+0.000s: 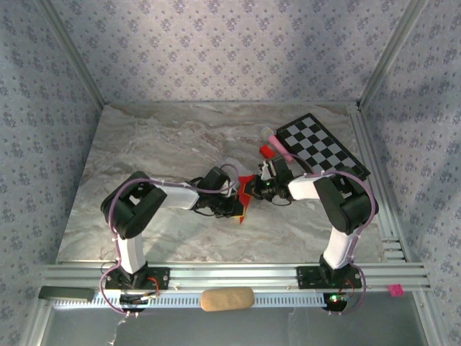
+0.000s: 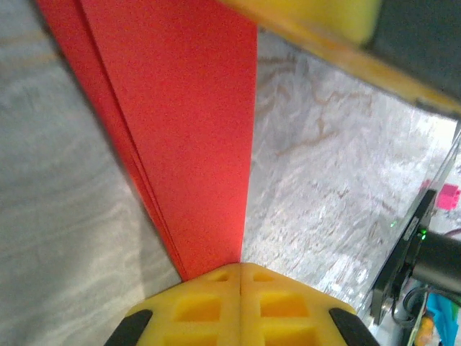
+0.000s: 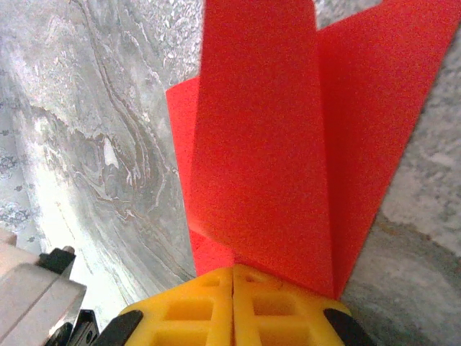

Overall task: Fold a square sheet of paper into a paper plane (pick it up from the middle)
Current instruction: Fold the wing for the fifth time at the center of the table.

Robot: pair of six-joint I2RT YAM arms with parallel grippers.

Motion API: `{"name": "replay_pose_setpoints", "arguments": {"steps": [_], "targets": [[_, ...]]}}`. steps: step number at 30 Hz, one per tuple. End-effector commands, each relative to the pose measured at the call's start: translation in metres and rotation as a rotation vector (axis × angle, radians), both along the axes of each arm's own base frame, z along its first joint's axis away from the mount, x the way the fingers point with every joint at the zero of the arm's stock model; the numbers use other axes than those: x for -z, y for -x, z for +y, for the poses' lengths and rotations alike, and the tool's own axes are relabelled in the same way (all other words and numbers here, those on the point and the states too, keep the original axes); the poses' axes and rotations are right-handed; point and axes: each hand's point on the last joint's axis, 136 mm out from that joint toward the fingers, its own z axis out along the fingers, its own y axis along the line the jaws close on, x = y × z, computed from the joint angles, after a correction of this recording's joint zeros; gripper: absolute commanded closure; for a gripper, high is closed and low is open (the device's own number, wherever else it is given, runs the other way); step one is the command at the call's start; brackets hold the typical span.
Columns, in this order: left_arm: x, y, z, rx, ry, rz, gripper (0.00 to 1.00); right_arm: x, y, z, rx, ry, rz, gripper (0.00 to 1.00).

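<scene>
My left pincer (image 1: 232, 204) is closed on the red paper (image 1: 245, 190). In its wrist view the two yellow pads (image 2: 216, 306) meet with no gap at 6 o'clock, and the paper's edge goes in between their tips. From there the paper (image 2: 187, 130) fans upward toward 12 and 11 o'clock. Several thin layers show along its 9 o'clock side, and a yellow bar (image 2: 317, 32) crosses its far end at 1 o'clock.

My right pincer (image 1: 261, 186) is likewise clamped on the same paper. Its wrist view shows the pads (image 3: 205, 310) pressed together at 6 o'clock with the red sheet (image 3: 266, 130) rising out of them. One flat panel stands toward 12 o'clock and a second flap spreads toward 1 o'clock.

From above, the paper sits near the middle of the marble table (image 1: 144, 144), creased small and held between my two pincers. The left one is at its 7 o'clock and the right one at its 2 o'clock. Whether it touches the table I cannot tell.

A small red block (image 1: 267, 151) lies at 1 o'clock from the paper, apart from it. It is just beside the near corner of a checkerboard (image 1: 324, 144) that lies toward 2 o'clock
</scene>
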Motion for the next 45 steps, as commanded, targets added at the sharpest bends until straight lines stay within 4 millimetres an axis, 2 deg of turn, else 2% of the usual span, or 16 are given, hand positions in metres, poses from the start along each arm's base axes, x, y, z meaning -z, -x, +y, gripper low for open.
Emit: {"name": "replay_pose_setpoints", "arguments": {"steps": [1,11,16,21,25,27,32,35,37,41,45], "targets": [[0.014,0.040,0.019,0.093,-0.091,0.082,0.95,0.047,0.026,-0.030,0.048,0.163,0.127,0.91],[0.025,0.061,0.034,0.145,-0.183,0.086,0.95,0.048,0.026,-0.031,0.051,0.165,0.129,0.91],[0.022,0.069,0.032,0.171,-0.180,0.081,0.94,0.049,0.027,-0.030,0.048,0.164,0.132,0.91],[0.023,0.076,0.039,0.176,-0.190,0.093,0.94,0.048,0.027,-0.031,0.049,0.163,0.131,0.91],[0.016,0.077,0.039,0.184,-0.171,0.078,0.94,0.048,0.027,-0.030,0.048,0.163,0.131,0.91],[0.006,0.075,0.037,0.193,-0.145,0.044,0.94,0.048,0.027,-0.030,0.050,0.162,0.132,0.91],[-0.027,0.062,0.029,0.175,-0.061,-0.051,0.94,0.048,0.027,-0.029,0.052,0.158,0.135,0.91],[-0.045,0.043,0.025,0.112,0.002,-0.090,0.93,0.047,0.027,-0.028,0.055,0.154,0.139,0.91],[-0.055,0.022,0.021,0.052,0.043,-0.107,0.93,0.047,0.027,-0.028,0.058,0.153,0.139,0.91],[-0.064,-0.017,0.007,-0.047,0.092,-0.106,0.93,0.046,0.029,-0.026,0.056,0.147,0.143,0.91],[-0.061,-0.035,-0.009,-0.081,0.114,-0.092,0.93,0.045,0.027,-0.025,0.057,0.142,0.141,0.91]]}}
